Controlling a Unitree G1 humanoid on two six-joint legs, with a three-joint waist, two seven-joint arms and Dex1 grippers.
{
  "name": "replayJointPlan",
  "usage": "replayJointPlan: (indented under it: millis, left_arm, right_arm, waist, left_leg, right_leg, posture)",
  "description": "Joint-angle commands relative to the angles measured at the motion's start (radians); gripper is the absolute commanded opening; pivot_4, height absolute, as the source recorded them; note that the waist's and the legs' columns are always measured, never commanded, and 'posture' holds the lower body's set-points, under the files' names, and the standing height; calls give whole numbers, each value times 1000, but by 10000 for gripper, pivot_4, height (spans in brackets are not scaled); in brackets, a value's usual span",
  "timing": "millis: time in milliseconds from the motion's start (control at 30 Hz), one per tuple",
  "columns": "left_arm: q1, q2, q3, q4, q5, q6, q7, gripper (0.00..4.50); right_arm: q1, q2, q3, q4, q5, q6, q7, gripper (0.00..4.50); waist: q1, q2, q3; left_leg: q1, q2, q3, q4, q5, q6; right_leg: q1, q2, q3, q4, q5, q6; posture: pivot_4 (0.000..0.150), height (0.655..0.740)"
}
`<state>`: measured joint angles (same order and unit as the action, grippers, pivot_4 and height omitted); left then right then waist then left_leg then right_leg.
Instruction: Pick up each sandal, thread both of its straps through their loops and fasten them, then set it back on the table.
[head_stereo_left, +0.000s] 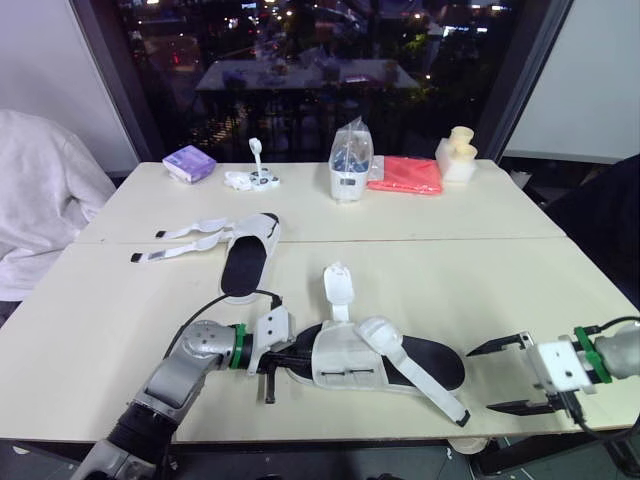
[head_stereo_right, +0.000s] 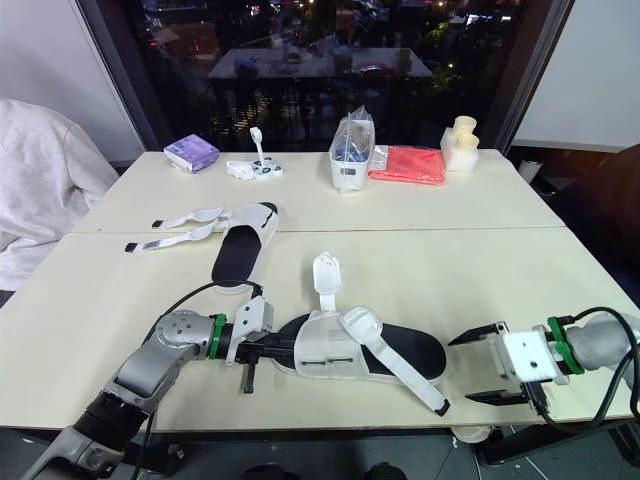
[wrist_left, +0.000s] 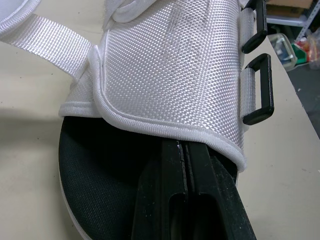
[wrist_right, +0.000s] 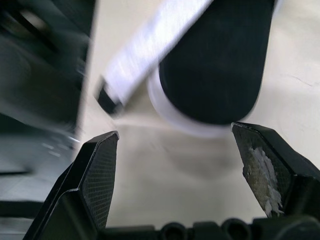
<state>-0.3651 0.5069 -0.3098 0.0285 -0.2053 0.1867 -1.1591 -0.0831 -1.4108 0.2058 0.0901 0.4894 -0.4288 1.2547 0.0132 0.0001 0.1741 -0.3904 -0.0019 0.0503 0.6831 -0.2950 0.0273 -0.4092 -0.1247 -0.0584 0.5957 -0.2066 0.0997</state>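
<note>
While left fingers (wrist_left: 210, 192) sit closed at the sandal's (head_stereo_left: 345, 362) rim, right fingers (wrist_right: 99, 175) gape wide by the table (head_stereo_left: 560, 300) edge.

**Head cameras.** The left eye and right eye views look forward and down from above the near edge of the tabletop (head_stereo_left: 500, 215). They cover it as far as its far edge and the dark window (head_stereo_left: 330, 40) beyond. Both show the same scene, offset slightly sideways.

**Left wrist camera.** It looks along the closed jaws of the left gripper (wrist_left: 182, 145). It sits very close to the near sandal (wrist_left: 170, 65), close enough to resolve the weave of the white upper.

**Right wrist camera.** It sits low by the near right corner and looks along the spread jaws of the right gripper (wrist_right: 175, 131). It faces the sandal's black sole end and a loose strap (wrist_right: 150, 45).

**Overlap.** All four views include the near sandal.
</note>
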Motion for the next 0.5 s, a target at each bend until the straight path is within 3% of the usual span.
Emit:
replayJointPlan:
  millis: [33, 267, 500]
  left_arm:
    - [17, 5, -41, 23, 33, 8, -12, 0]
    - [16, 0, -45, 24, 34, 5, -10, 0]
    - [26, -4, -48, 10, 34, 10, -1, 0]
  right_arm:
    - [-31, -41, -97, -166, 196, 304, 67, 39047]
    - [-179, 81, -98, -272, 299, 784, 7, 39047]
    - [-204, 153, -82, -302, 319, 1094, 27, 39047]
  waist:
    - [0, 1, 0]
    - [2, 1, 0]
    - [5, 1, 0]
  left_leg:
    - [0, 0, 0, 0, 0, 0]
    - [-2, 0, -1, 0, -1, -1]
    - [-7, -1, -1, 0, -1, 0]
  right_leg:
    - [0, 0, 0, 0, 0, 0]
    - [-4, 0, -1, -2, 0, 0]
    - [-6, -2, -2, -2, 0, 0]
  posture:
    - [1500, 7400]
    - [1500, 7400]
    - [1500, 7400]
